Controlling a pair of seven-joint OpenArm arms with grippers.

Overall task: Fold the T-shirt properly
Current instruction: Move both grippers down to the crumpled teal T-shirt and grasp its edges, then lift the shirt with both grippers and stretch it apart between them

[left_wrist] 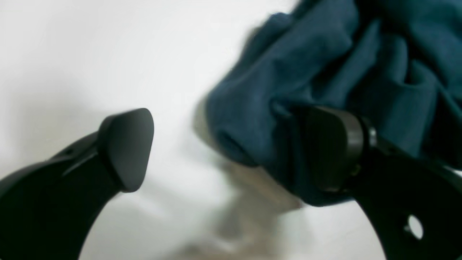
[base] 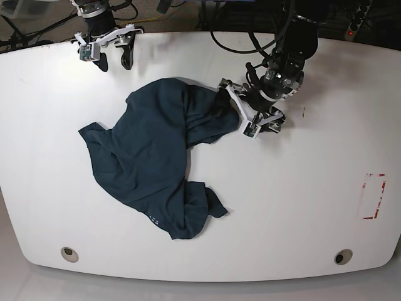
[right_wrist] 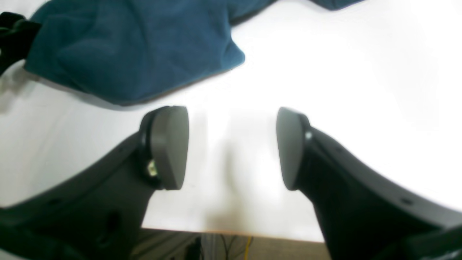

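Fingers [left_wrist: 126,151] of left gripper [base: 250,116] spreading wide, one pad hovering above bunched T-shirt [base: 156,157] edge mid-table, nothing clamped. Right gripper [base: 111,55] hanging apart at far edge, empty. Advising: be sliding lower pad under single layer before closing.

The T-shirt [base: 153,160] is showing as soft, matt, faintly fuzzy cloth, rumpling in thick folds on the table [base: 301,200], which is looking smooth, white and slightly glossy. The left gripper [left_wrist: 231,151] pads beside the cloth are appearing matt dark plastic.
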